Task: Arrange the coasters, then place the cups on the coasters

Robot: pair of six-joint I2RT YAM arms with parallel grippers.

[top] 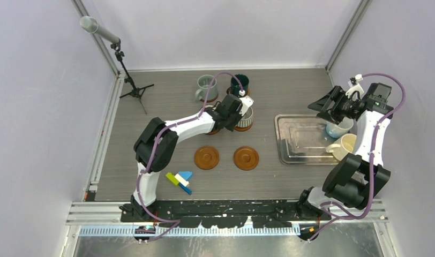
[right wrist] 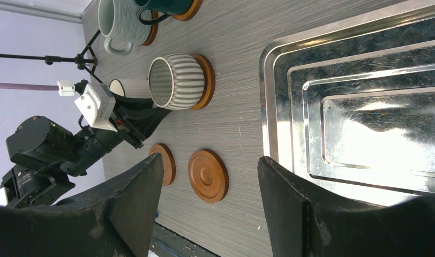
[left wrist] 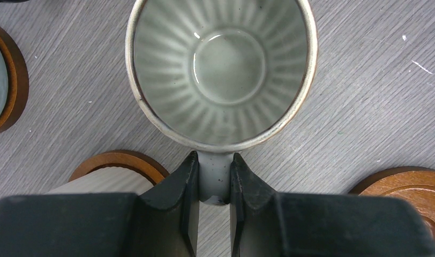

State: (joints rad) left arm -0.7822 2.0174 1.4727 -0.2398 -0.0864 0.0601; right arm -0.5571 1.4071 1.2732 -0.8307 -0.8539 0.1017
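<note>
My left gripper (top: 235,113) (left wrist: 214,160) is shut on the handle of the ribbed grey-beige cup (left wrist: 220,69) (top: 246,119), which stands on a coaster (right wrist: 207,80). At the back, a pale grey-blue cup (top: 206,87) and a dark green cup (top: 239,84) each sit on a coaster. Under my left wrist, a white cup (right wrist: 127,88) rests on another coaster (left wrist: 119,160). Two bare coasters (top: 207,158) (top: 246,158) lie nearer the front. My right gripper (top: 325,107) (right wrist: 210,160) hangs open and empty above the steel tray (top: 301,140), which holds a white cup (top: 338,128) and a cream cup (top: 344,145).
Small coloured blocks (top: 180,181) lie at the front left. A black tripod (top: 132,88) stands at the back left by the frame rail. The tray's raised rim (right wrist: 269,107) sits just right of the bare coasters.
</note>
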